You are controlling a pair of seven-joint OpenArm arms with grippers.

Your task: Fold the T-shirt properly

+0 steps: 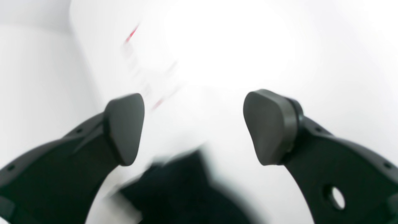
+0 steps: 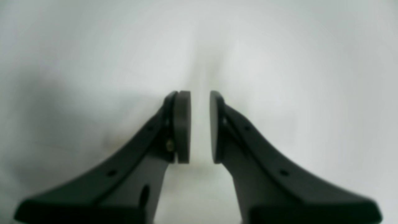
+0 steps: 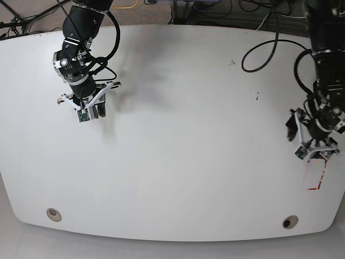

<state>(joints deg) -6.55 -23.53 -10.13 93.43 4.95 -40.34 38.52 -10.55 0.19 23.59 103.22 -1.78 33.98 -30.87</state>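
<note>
The T-shirt does not show on the white table point(image 3: 178, 140) in the base view. In the left wrist view a blurred black shape point(image 1: 183, 189) lies low between the fingers; I cannot tell whether it is the T-shirt. My left gripper point(image 1: 194, 124) point(image 3: 311, 141) hovers near the table's right edge, open wide and empty. My right gripper point(image 2: 199, 124) point(image 3: 96, 109) hangs over the table's far left. Its pads point(image 2: 182, 124) stand a narrow gap apart with only bare table between them.
Red corner marks point(image 3: 319, 182) sit on the table just in front of the left gripper and appear blurred in the left wrist view point(image 1: 131, 33). Two round holes point(image 3: 53, 215) point(image 3: 290, 222) lie near the front edge. Cables point(image 3: 259, 48) trail over the back edge.
</note>
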